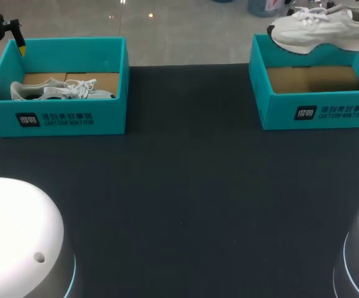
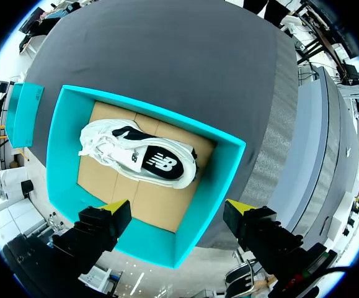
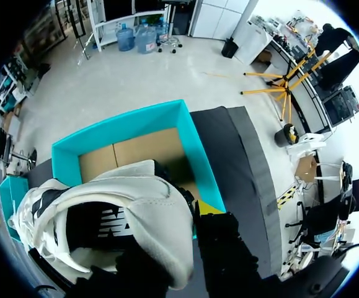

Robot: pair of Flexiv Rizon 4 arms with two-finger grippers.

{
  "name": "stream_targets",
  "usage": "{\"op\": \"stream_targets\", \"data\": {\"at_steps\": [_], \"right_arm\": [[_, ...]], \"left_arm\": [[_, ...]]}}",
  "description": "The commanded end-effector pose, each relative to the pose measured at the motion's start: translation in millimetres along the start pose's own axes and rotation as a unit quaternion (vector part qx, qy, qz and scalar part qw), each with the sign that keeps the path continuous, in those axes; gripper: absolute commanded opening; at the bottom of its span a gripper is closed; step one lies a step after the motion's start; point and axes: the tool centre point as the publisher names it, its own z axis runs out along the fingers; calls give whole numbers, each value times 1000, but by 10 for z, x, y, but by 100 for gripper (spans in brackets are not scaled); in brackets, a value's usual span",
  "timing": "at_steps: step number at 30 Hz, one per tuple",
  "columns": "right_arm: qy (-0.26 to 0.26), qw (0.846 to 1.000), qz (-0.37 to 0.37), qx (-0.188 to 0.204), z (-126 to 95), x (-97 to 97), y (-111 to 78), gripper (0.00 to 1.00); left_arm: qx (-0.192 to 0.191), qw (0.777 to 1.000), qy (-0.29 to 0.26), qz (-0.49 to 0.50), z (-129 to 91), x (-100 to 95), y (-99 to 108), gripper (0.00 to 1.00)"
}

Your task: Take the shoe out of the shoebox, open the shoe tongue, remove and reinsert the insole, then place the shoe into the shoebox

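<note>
Two teal shoeboxes stand on the dark table. In the left shoebox [image 1: 61, 118] a white shoe [image 1: 58, 90] stands upright on the cardboard floor. My left gripper [image 2: 178, 208] hangs open above that box's [image 2: 61, 143] outer edge, apart from the shoe [image 2: 139, 155] with its black side patch. A second white shoe [image 1: 322, 28] is held level over the far rim of the right shoebox [image 1: 315, 112]. My right gripper [image 3: 188, 214] is shut on this shoe's [image 3: 148, 211] heel collar, above the box [image 3: 136, 124], whose cardboard floor is bare.
A wide stretch of dark tabletop [image 1: 185, 186] lies between the two boxes. White rounded robot bases [image 1: 18, 236] sit at the front corners of the head view.
</note>
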Motion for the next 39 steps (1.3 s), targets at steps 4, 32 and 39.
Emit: {"op": "stream_targets", "data": {"at_steps": [4,32,39], "right_arm": [[-19,1000,-13,-21,-194,7,-554,0],[-18,996,-82,-9,-817,741,-2340,0],[-12,994,-105,-1,-901,1067,-2978,0]], "left_arm": [[0,1000,1,1,-3,3,4,100],[0,1000,1,1,-3,3,4,100],[0,1000,1,1,-3,3,4,100]]}}
